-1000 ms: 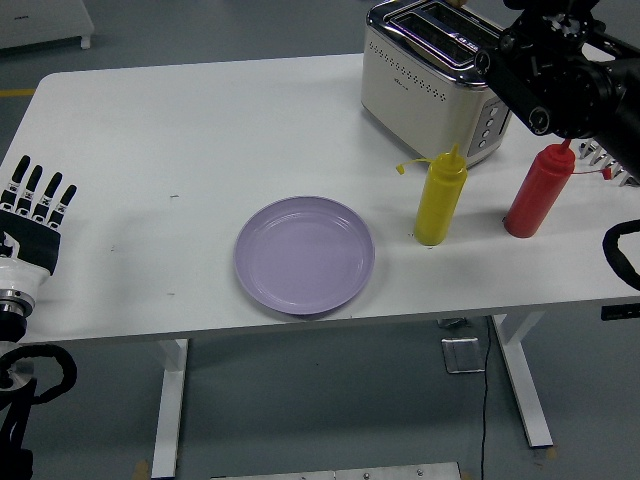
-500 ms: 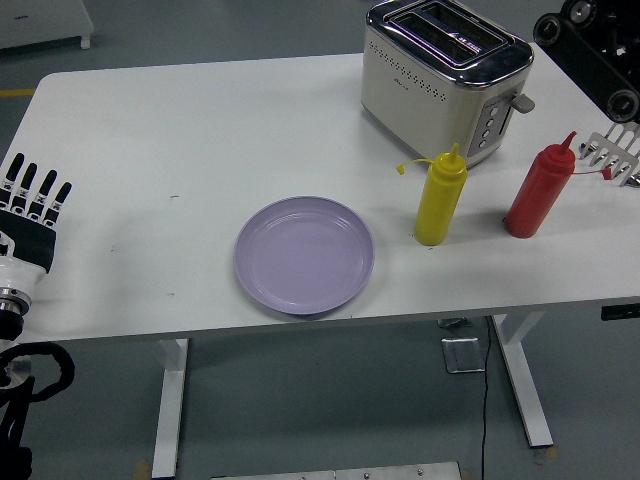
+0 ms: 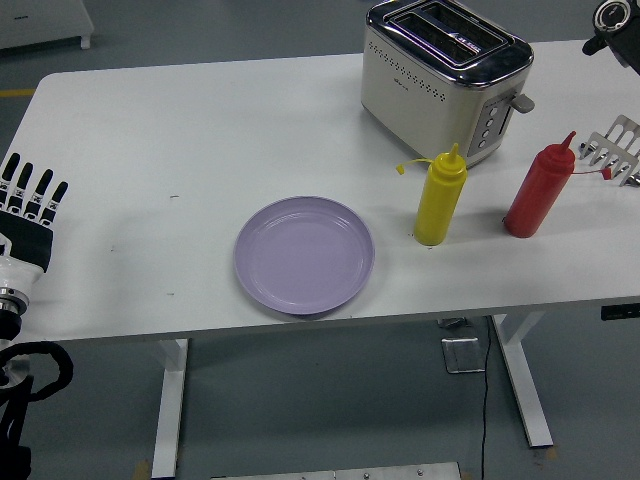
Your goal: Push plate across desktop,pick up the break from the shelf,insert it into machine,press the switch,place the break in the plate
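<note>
An empty lilac plate [image 3: 304,255] lies near the table's front edge, at the middle. The cream and chrome toaster [image 3: 445,75] stands at the back right, its lever [image 3: 519,101] on the side facing right. No bread shows in its slots or anywhere else. A wire rack [image 3: 612,150] pokes in at the right edge, and what it holds is cut off. My left hand [image 3: 30,200] rests at the left edge, fingers straight and spread, holding nothing. Of my right arm only a black joint [image 3: 618,18] shows in the top right corner; its hand is outside the picture.
A yellow squeeze bottle [image 3: 441,195] and a red squeeze bottle [image 3: 540,187] stand in front of the toaster, between it and the front edge. The white table [image 3: 160,150] stretches bare to the left of the plate.
My right arm has pulled back from over the toaster toward the top right, leaving almost all of the picture. The toaster's lever is now uncovered. The left hand barely moved.
</note>
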Tool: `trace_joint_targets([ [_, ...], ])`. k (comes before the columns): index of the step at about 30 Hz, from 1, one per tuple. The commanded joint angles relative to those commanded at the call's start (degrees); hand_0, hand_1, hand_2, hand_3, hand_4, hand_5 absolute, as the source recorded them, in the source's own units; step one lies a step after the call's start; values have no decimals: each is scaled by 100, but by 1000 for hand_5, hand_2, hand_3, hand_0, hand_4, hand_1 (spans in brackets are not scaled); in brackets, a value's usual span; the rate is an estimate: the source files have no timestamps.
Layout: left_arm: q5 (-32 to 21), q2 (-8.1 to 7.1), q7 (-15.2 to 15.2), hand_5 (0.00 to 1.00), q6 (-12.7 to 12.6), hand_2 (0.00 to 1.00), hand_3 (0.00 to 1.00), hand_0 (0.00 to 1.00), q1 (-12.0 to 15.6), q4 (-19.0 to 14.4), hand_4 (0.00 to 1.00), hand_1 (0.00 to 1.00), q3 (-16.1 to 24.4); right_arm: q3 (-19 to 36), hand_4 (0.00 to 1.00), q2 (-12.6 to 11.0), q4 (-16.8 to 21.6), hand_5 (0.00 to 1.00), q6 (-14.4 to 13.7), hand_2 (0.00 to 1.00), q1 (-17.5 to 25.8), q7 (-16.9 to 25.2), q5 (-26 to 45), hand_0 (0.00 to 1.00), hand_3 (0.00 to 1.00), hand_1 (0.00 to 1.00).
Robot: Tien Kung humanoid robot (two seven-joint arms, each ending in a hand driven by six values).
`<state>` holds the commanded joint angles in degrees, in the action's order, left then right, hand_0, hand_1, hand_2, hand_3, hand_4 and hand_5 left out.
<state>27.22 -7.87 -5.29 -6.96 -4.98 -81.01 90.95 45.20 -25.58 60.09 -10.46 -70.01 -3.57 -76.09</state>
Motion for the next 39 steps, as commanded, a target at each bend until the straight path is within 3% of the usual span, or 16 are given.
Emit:
trace_joint_targets([
  [10, 5, -5, -4, 998, -1, 976, 834, 853, 7, -6, 646, 894, 9, 23, 146, -212, 131, 43, 276, 381, 142, -31, 857, 247, 491, 277],
  [29, -5, -3, -6, 998, -3, 975, 833, 852, -21, -2, 645, 894, 45, -145, 143, -490, 939, 46, 878, 379, 144, -399, 2051, 250, 489, 272],
  [33, -7, -7, -5, 998, -5, 976, 834, 852, -29, -4, 645, 894, 48, -167, 148, -607, 1108, 45, 1105, 378, 174, -516, 2423, 250, 488, 272],
  [39, -10, -4, -5, 998, -9, 975, 833, 852, -39, -7, 645, 893, 68, -304, 155, -791, 1347, 40, 1684, 378, 232, -661, 2805, 251, 486, 271],
])
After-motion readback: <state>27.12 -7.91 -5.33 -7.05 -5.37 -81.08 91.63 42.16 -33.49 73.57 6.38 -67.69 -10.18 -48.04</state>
